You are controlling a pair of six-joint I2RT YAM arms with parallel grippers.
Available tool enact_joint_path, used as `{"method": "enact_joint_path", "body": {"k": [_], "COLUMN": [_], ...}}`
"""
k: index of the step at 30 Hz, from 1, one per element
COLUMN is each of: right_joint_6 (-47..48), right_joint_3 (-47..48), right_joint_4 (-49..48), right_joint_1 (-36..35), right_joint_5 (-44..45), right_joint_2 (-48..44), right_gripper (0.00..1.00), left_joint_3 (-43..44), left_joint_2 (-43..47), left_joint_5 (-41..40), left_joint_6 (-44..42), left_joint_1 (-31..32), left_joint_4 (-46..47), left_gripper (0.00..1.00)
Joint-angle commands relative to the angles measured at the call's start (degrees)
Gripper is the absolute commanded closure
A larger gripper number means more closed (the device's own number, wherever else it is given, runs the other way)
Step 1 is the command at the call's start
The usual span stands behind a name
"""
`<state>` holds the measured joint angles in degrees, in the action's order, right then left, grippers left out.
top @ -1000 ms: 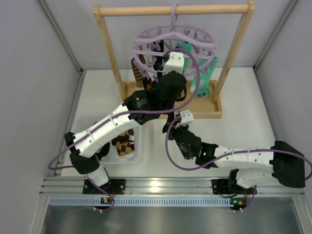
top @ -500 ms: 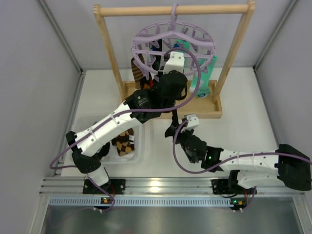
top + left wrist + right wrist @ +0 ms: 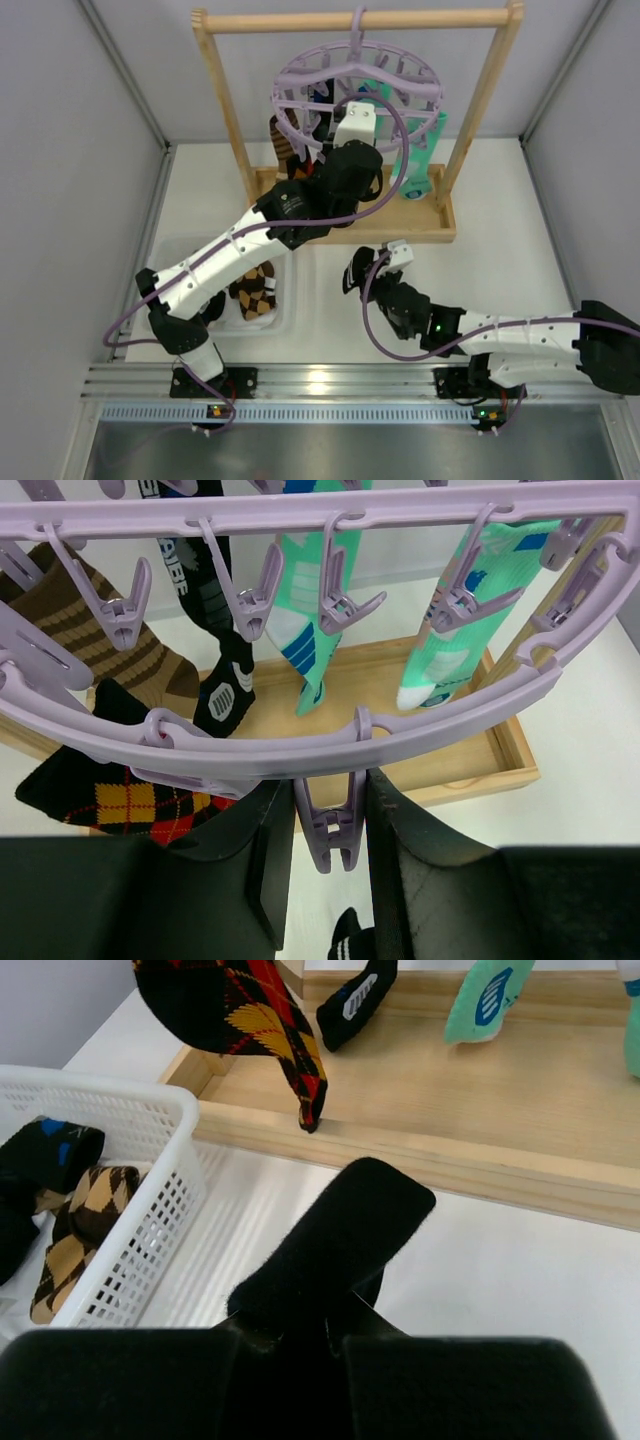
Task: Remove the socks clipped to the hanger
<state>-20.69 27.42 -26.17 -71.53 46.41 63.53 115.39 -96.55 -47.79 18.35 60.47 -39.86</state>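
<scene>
The lavender hanger (image 3: 355, 85) hangs from the wooden rail. Brown striped (image 3: 110, 650), dark (image 3: 225, 680), argyle (image 3: 110, 800) and two teal socks (image 3: 310, 630) (image 3: 450, 650) hang from its clips. My left gripper (image 3: 350, 105) is up at the ring (image 3: 300, 745), its jaws closed around one empty lavender clip (image 3: 335, 830). My right gripper (image 3: 358, 272) is low over the table in front of the frame's base. It is shut on a dark sock (image 3: 340, 1250), whose cuff also shows in the left wrist view (image 3: 350, 940).
The wooden frame (image 3: 225, 95) stands on a wooden base tray (image 3: 420, 225) at the back. A white mesh basket (image 3: 170, 260) at the left holds argyle (image 3: 255, 292) and dark socks; its wall (image 3: 150, 1110) is left of my right gripper. Grey walls stand on both sides.
My right gripper has drawn back from under the hanger toward the near side with the dark sock. My left gripper has stayed at the hanger ring.
</scene>
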Motion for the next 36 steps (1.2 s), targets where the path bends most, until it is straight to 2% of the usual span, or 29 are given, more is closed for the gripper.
{"method": "enact_joint_path", "body": {"k": [1, 2, 4, 6, 12, 14, 15, 21, 24, 29, 36], "right_joint_6": [-0.76, 0.81, 2.49, 3.46, 4.6, 5.65, 6.01, 8.29, 9.87, 11.89, 14.09], "right_joint_3": [-0.87, -1.14, -2.02, -2.89, -1.94, -1.06, 0.17, 7.28, 12.28, 19.59, 33.65], "right_joint_4": [-0.46, -0.89, -1.68, -2.04, 1.12, 2.35, 2.96, 6.66, 7.8, 7.37, 8.24], "right_joint_1": [-1.6, -1.6, -1.6, -1.6, -1.6, -1.51, -1.51, -0.72, -0.63, -0.72, -0.63], "right_joint_5": [-2.63, -5.43, -8.61, -10.99, -11.96, -11.96, -12.31, -19.77, -24.42, -31.64, -45.0], "right_joint_2": [-2.26, -2.62, -3.49, -4.28, -8.06, -8.77, -8.95, -8.16, -5.18, 2.11, 15.29], "right_gripper": [1.0, 1.0, 1.0, 1.0, 1.0, 1.0, 1.0, 1.0, 1.0, 1.0, 1.0], "left_joint_3": [2.38, 2.38, 1.16, -1.03, -6.4, -8.24, -11.04, -25.18, -28.9, -30.22, -33.48], "left_joint_2": [-0.04, -0.04, 0.75, 1.89, 7.86, 10.94, 12.43, 27.36, 33.7, 41.87, 52.07], "left_joint_5": [1.99, 3.13, 4.45, 4.81, 4.64, 4.37, 3.59, -4.31, -9.5, -12.85, -15.23], "left_joint_6": [0.02, -0.15, -0.07, 0.72, 0.55, 0.2, 0.37, 1.43, 1.95, 3.45, -2.26], "left_joint_1": [-0.7, -0.61, -0.61, -0.61, -0.7, -0.7, -0.7, -0.7, -1.75, -3.78, -3.78], "left_joint_4": [3.82, 3.91, 3.82, 3.82, 3.73, 3.56, 3.47, 3.03, 1.11, -5.48, -5.67], "left_gripper": [1.0, 1.0, 0.85, 0.49, 0.26, 0.05, 0.02, 0.02, 0.02, 0.02, 0.02]}}
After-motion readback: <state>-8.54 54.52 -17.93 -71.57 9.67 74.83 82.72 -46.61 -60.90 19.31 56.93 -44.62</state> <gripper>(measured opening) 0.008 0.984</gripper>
